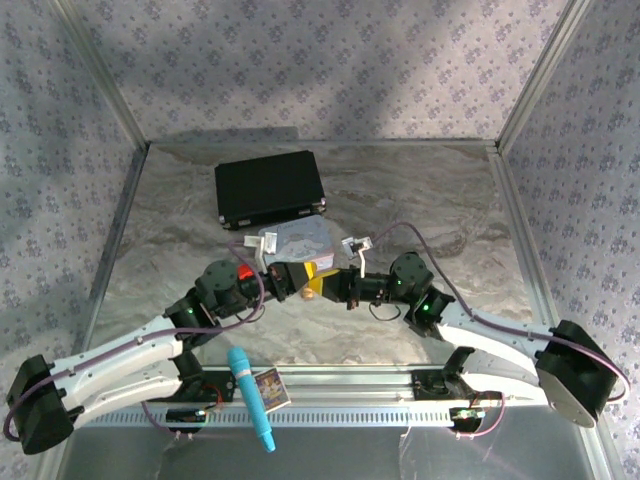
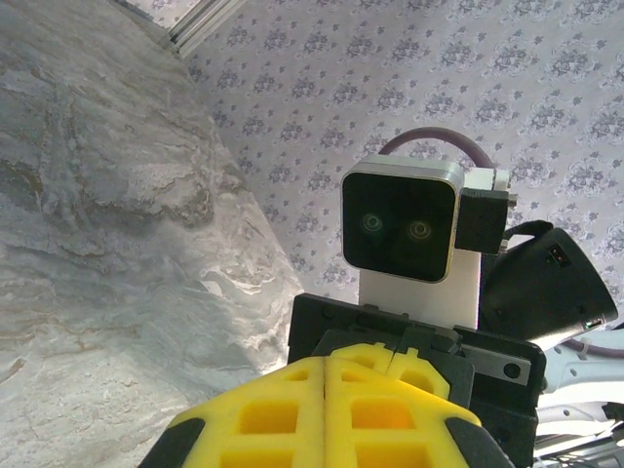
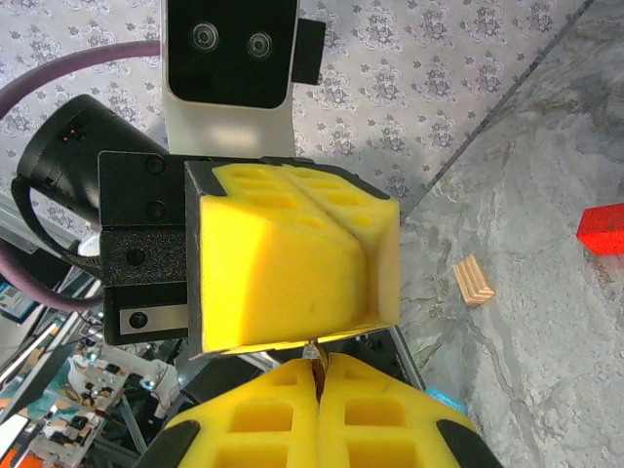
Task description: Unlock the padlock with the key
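Yellow-padded left gripper (image 2: 325, 375) and right gripper (image 3: 320, 378) — both closed, tip to tip

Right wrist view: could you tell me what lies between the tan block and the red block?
Only bare marble tabletop, as the right wrist view shows.

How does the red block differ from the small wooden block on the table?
The red block is bright red with plain faces; the wooden block is pale tan and ridged. The red block looks bigger in the right wrist view and is cut by the frame edge; the wooden block shows whole. Both lie on the marbled table, apart from each other.
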Controlling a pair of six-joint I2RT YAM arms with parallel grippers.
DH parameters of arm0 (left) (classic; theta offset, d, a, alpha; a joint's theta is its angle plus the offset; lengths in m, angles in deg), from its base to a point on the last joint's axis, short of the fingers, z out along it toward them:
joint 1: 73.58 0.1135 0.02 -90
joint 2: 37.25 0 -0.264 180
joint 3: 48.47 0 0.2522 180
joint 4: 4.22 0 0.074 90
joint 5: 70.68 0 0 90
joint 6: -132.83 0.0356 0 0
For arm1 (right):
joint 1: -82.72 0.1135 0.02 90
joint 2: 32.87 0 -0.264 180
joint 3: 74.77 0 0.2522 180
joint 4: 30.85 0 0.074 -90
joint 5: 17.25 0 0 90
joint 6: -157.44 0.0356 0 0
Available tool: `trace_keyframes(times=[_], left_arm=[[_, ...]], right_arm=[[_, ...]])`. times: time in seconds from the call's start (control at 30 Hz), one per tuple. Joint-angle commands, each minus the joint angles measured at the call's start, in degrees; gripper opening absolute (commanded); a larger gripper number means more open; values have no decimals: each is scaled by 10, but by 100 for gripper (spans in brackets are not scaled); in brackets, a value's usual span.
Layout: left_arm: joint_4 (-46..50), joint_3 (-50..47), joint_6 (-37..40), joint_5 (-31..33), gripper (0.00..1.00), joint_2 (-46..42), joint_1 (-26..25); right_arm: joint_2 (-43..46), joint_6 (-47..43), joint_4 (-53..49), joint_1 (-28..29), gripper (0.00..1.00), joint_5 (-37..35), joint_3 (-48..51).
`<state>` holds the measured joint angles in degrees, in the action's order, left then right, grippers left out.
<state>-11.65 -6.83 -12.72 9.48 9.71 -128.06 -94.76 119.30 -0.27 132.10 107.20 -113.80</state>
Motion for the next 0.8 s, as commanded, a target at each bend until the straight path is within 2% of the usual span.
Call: trace_keyframes(times=[0.0,0.07,0.17,0.23,0.27,0.33,0.43,0.57,0.63,0.67,0.77], left_arm=[[8,8,6,0,0,-8,-3],[41,10,10,22,2,-20,-2],[83,12,9,73,49,-42,-1],[115,17,7,101,74,-57,1],[139,26,9,112,82,-61,3],[178,40,14,127,86,-64,4],[228,55,15,148,85,-61,4],[361,89,3,219,82,-31,4],[406,103,10,240,81,4,4],[410,107,18,241,98,24,4],[413,115,17,237,100,84,4]], right_arm=[[8,-3,29,4,0,-5,6],[15,-4,26,3,0,-8,18],[26,-13,-15,1,0,-16,25],[32,-26,-62,-2,0,-22,22],[32,-33,-84,-2,0,-26,21],[32,-39,-106,-5,0,-30,22],[30,-41,-134,-12,0,-39,26],[21,-67,-302,-32,0,-96,-9],[13,-64,-325,-45,0,-107,-7],[8,-60,-343,-49,0,-119,-9],[0,-62,-402,-52,0,-163,-18]])
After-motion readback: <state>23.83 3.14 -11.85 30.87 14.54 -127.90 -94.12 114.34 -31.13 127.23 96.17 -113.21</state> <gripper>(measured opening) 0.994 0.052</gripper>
